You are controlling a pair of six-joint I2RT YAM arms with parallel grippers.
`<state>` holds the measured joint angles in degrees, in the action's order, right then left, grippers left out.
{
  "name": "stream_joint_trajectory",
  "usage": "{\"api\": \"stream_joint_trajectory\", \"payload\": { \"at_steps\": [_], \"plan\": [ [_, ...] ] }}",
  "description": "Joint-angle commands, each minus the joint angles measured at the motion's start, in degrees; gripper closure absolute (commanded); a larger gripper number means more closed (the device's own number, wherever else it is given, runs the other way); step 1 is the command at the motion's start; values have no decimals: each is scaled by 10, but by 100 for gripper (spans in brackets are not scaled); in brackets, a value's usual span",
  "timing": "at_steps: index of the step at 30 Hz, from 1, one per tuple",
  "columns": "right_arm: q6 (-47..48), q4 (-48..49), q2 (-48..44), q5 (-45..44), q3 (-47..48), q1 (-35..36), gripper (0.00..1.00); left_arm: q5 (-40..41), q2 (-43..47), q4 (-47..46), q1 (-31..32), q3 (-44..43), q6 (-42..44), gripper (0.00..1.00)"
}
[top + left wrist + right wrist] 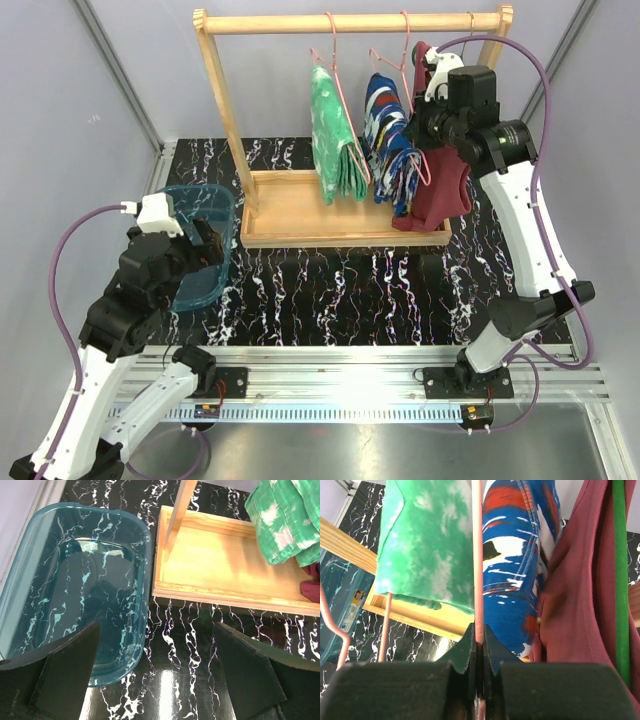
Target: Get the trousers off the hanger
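Observation:
Two trousers hang on pink hangers from a wooden rack point(350, 22). The mottled green-and-white pair point(335, 135) is on the left and shows in the right wrist view point(425, 545) and the left wrist view point(285, 520). The blue pair with red, white and black patches point(390, 140) hangs to its right point(512, 565). My right gripper point(478, 640) is shut on a pink hanger wire point(477, 555) that runs along the blue pair. It sits high beside the blue pair point(415, 125). My left gripper point(157, 680) is open and empty, high over the table point(205, 245).
A maroon tank top point(440, 180) hangs right of the blue pair on a green hanger point(619, 570). The rack's wooden base tray point(300, 215) lies under the clothes. A clear blue bin point(75, 580) sits on the marbled black table at the left.

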<state>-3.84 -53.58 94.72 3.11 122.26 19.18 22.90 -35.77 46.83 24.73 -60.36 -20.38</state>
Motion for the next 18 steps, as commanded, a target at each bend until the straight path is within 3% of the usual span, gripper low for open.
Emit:
{"api": "stream_joint_trajectory", "payload": {
  "at_steps": [1, 11, 18],
  "plan": [
    [-8, 75, -40, -18, 15, 1, 100, -26, -12, -20, 2, -44, 16, 1],
    [-49, 196, -80, -21, 5, 2, 100, -70, -61, -54, 1, -142, 29, 1],
    [-64, 214, -89, -16, 37, 2, 100, -116, -105, -113, 15, -174, 37, 1]
  ]
}}
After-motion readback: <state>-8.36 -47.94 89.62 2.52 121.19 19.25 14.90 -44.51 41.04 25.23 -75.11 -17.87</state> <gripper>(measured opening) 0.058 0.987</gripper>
